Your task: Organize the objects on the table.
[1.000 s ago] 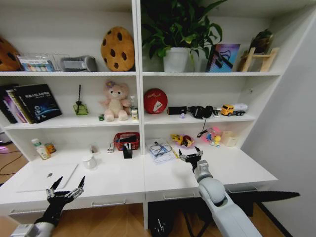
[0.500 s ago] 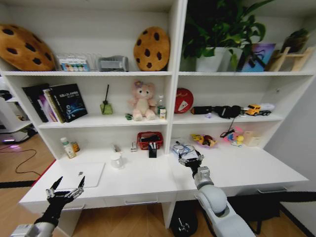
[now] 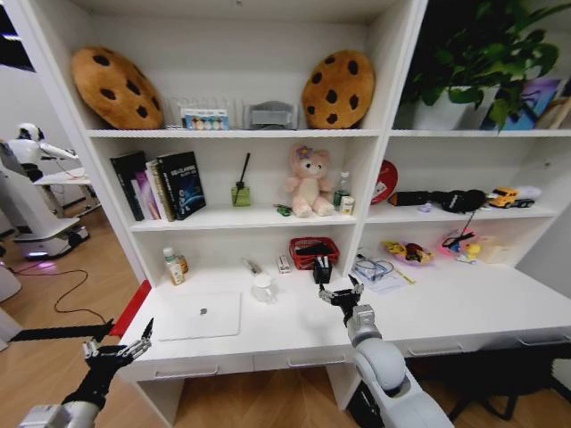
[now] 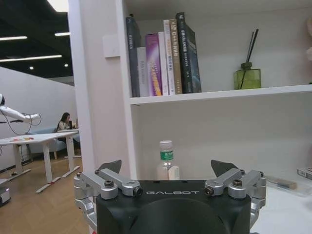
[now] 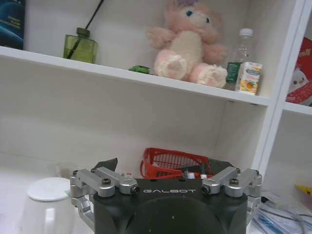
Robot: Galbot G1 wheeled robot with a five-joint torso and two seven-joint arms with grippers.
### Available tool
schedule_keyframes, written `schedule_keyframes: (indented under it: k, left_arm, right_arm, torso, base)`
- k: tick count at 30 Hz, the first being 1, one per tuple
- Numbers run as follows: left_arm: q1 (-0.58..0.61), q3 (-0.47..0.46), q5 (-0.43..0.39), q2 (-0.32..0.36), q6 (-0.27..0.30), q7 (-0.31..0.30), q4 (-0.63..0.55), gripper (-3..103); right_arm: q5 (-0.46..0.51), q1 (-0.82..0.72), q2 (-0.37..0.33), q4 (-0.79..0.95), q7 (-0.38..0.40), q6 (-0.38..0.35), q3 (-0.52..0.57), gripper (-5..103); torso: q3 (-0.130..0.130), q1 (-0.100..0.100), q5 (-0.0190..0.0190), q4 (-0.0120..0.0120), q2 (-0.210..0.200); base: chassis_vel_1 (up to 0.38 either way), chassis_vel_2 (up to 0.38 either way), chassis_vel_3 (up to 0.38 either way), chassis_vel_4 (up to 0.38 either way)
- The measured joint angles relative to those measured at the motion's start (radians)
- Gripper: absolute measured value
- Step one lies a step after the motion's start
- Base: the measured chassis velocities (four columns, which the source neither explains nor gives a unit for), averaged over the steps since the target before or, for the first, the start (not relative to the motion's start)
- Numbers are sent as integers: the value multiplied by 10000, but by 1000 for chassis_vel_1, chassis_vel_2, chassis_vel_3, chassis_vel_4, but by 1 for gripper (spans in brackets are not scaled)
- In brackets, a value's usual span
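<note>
Both claws spread, gripping nothing: left claw low at lower left off the tabletop edge, right claw hovering centre frame. The silver laptop lies flat left of centre, likely thin, stiff, slippery; best pinched at an edge.

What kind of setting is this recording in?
Probably a mock study in a robotics lab: a white desk with laptop under shelves holding books, and another robot on the open floor behind.
</note>
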Motion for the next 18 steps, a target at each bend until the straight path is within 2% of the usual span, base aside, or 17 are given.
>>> schedule_keyframes:
  k: [2, 3, 4, 6, 13, 18]
  left_arm:
    - [0, 0, 0, 0, 0, 0, 0, 100]
    - [0, -2, 0, 0, 0, 0, 0, 100]
    - [0, -2, 0, 0, 0, 0, 0, 100]
    - [0, -3, 0, 0, 0, -5, 0, 100]
    - [0, 0, 0, -1, 0, 2, -1, 100]
    - [0, 1, 0, -2, 0, 6, -1, 100]
  right_arm:
    - [0, -50, -2, -12, 68, 74, 29, 100]
    - [-1, -167, 1, -11, 171, 174, 82, 100]
    - [-10, -251, 10, 2, 221, 222, 131, 100]
    - [-56, -432, 35, 66, 299, 317, 221, 100]
    - [-149, -950, 24, 460, 408, 297, 394, 100]
    - [-171, -1067, 6, 605, 408, 225, 431, 100]
  torso:
    - [0, 1, 2, -2, 1]
    - [0, -2, 23, 3, 1]
    - [1, -1, 26, 12, -1]
    - [2, 2, 15, 9, -2]
    - [4, 6, 23, -2, -3]
    - [4, 6, 21, 2, -3]
  base:
    - [228, 158, -220, -183]
    - [214, 39, -159, -183]
    - [214, 39, -31, -95]
    - [149, 78, 17, -72]
    - [-64, -36, 50, 17]
    - [-13, -87, -51, 92]
